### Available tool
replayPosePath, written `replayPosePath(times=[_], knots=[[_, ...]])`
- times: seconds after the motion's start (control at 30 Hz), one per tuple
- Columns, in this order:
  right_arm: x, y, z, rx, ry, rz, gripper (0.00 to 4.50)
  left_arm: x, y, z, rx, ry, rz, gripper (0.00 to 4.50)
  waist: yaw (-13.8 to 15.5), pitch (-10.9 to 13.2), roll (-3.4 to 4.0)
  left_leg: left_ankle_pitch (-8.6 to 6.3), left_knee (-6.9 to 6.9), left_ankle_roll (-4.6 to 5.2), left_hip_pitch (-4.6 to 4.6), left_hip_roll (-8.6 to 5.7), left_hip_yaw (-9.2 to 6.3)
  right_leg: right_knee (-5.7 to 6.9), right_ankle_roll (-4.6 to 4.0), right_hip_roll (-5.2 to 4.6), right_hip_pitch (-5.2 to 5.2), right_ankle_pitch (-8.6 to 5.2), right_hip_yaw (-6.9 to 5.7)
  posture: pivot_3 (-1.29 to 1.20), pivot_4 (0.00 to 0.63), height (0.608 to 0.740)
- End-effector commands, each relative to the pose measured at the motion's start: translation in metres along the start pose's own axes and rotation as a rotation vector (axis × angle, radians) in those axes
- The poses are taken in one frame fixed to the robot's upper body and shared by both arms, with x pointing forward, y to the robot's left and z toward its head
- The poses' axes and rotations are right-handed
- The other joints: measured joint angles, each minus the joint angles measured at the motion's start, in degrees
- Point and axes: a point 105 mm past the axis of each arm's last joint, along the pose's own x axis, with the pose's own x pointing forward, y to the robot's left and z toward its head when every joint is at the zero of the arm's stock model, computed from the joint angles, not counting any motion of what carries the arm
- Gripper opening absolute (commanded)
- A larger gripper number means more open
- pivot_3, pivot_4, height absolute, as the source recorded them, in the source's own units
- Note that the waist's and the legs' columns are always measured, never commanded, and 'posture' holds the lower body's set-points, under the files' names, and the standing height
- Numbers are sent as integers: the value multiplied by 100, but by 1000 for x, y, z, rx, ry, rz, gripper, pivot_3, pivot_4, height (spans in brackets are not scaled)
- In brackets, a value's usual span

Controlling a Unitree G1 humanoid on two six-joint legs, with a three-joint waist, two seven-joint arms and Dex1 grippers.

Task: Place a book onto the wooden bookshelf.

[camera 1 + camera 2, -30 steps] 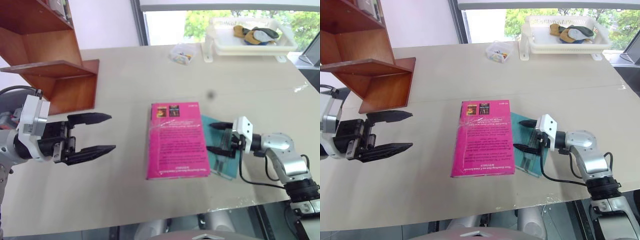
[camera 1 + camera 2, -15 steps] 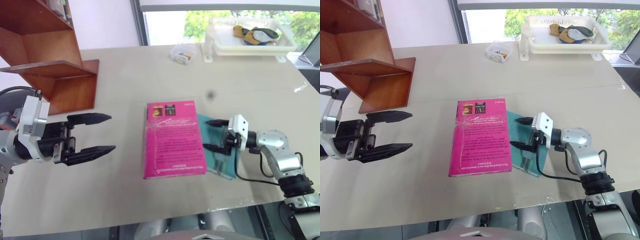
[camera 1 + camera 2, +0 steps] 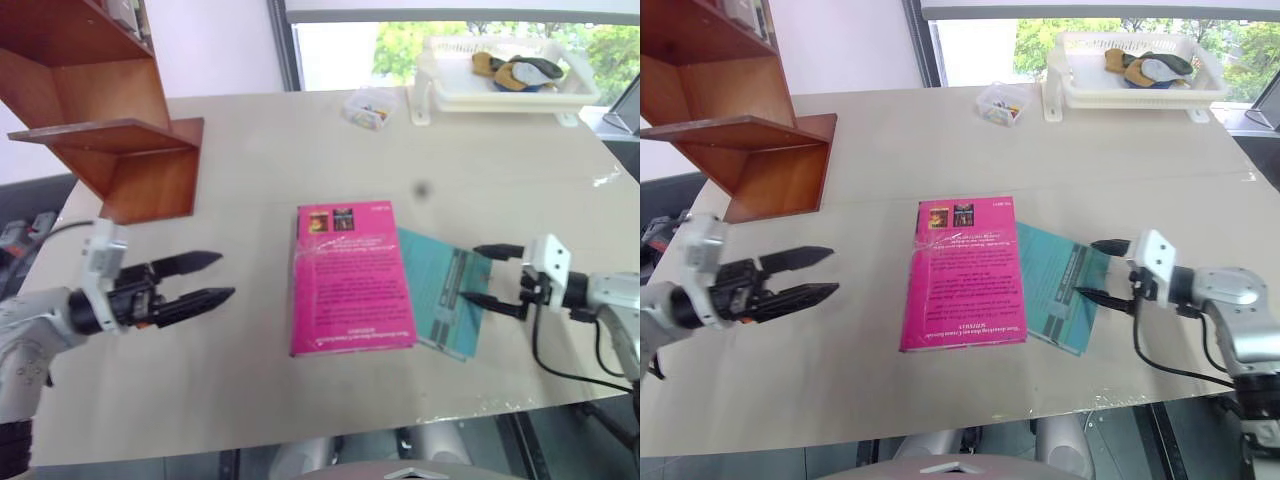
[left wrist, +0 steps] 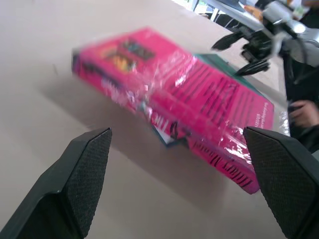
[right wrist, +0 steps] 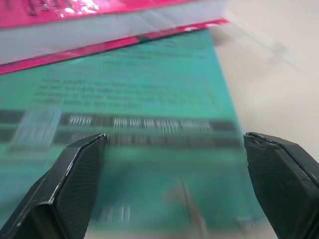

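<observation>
We take the book (image 3: 350,278) as landmark. It lies flat on the table (image 3: 250,380), partly on top of a teal book (image 3: 447,300).

Far left of the book and further back stands the bookshelf (image 3: 110,130); what its upper shelf holds we cannot make out. Left of the book, the left gripper (image 3: 212,278) hovers with its fingers spread wide, holding nothing. Behind the book sits a small clear box (image 3: 368,106) of small coloured items. Behind and right of it, a white basket (image 3: 450,92) holds crumpled cloth (image 3: 515,70). Right of the book, the right gripper (image 3: 484,275) is parted over the teal book's outer edge, gripping nothing.

The left wrist view adds a person's hand (image 4: 301,112) beyond the book. The right wrist view adds the book's white page edge.
</observation>
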Motion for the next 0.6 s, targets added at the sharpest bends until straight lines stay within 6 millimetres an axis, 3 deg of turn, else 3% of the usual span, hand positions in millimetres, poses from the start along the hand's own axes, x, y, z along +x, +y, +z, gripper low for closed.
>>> replayPosePath(times=[0.03, 0.27, 0.47, 0.6], knots=[[-21, 7, 43, 13, -119, 15, 4500, 9, 8, -2, -143, -42, -24, 4457, 2, 0, 0, 0, 0, 0, 0, 0, -2, 1, 0, -1, 0, 0, 0, 0, 150, 740], [-56, 45, 77, 146, -138, 161, 4500, 25, 14, 1, -481, -109, -167, 4457, 11, 1, -14, -1, 2, 2, -3, -1, -8, -2, 1, -2, 2, 0, 0, 0, 150, 740], [-57, 58, 107, 150, -185, 235, 4500, 38, 17, -3, -794, -78, -280, 4457, -18, 1, -20, 0, 5, 2, 1, -2, -4, 7, 2, 2, 2, 0, -11, 0, 150, 740], [-58, 61, 110, 146, -176, 238, 4500, 52, 12, -28, -889, 74, -288, 4457, 18, 3, -26, 0, 5, 2, -2, -5, -4, 3, 2, -4, 1, 0, -2, 0, 150, 740]])
